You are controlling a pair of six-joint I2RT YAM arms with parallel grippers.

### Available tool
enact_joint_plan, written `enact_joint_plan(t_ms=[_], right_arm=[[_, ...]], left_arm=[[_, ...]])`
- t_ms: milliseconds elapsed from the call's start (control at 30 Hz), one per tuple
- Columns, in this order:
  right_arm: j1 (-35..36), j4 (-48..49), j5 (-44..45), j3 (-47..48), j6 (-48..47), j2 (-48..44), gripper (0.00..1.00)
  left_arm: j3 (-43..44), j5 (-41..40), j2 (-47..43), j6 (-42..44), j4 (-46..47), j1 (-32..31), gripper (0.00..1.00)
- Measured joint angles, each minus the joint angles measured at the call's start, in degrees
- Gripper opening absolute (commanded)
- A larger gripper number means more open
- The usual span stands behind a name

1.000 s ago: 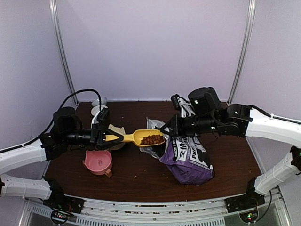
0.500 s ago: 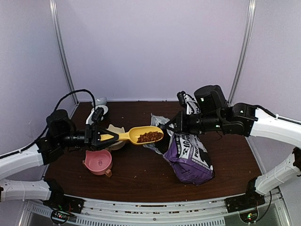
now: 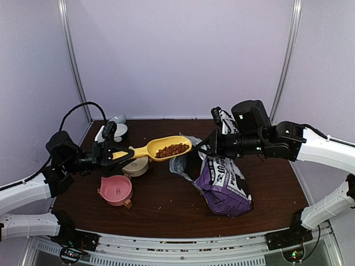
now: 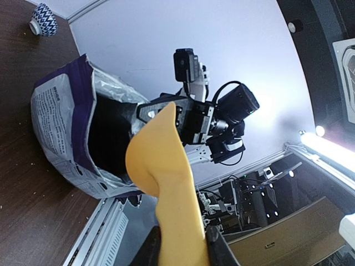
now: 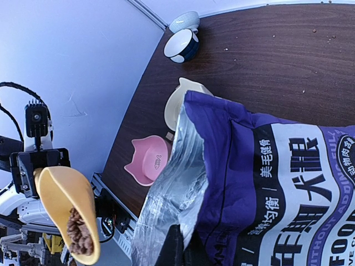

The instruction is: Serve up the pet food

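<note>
Holding the pet food (image 3: 172,149) heaped in a yellow scoop (image 3: 145,149) above the desk (image 3: 166,205), left claw (image 3: 117,156) clamped on its handle, right claw (image 3: 199,149) pinching the bag (image 3: 224,185) rim; a tilt risks spilling kibble short of the pink bowl (image 3: 115,190).

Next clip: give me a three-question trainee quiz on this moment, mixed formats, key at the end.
1. True or false: the yellow scoop in the left gripper is empty.
2. What does the right gripper pinch? A) the scoop B) the bag at its open edge C) nothing
3. Fill in: the bowl nearest the arm bases is ___.
Key: 1 false, it carries pet food; 2 B; 3 pink.
</note>
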Motion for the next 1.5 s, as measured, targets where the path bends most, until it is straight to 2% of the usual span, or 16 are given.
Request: enact_joint_plan(t_ms=[200,367,633,900,1000,1300,1500], right_arm=[[0.0,0.02,0.0,-0.02,0.0,-0.02,0.0],[-0.02,0.02,0.04,-0.04,0.04,-0.02,0.0],[-0.11,0.0,0.07,-0.04,0.04,-0.04,0.0],[-0.5,0.0,0.11,-0.04,0.04,-0.15,0.0],[-0.57,0.0,0.11,-0.04,0.04,-0.15,0.0],[-0.66,0.0,0.02,-0.07,0.04,-0.13,0.0],[-0.76,0.09,-0.35,-0.04,0.02,0.07,0.0]], left_arm=[[0.02,-0.24,-0.07,-1.92,2.34,0.04,0.06],[0.5,-3.45,-2.6,-0.04,-4.24,2.21,0.06],[-0.52,-7.63,-5.75,-0.76,-7.76,12.41,0.06],[-8.26,-8.94,-12.48,-0.2,-15.21,24.59,0.06],[-10.19,-9.25,-13.42,0.94,-18.71,27.21,0.06],[-10.95,-10.21,-12.59,5.95,-26.91,29.46,0.06],[-10.95,-10.6,-9.86,8.33,-29.07,30.01,0.06]])
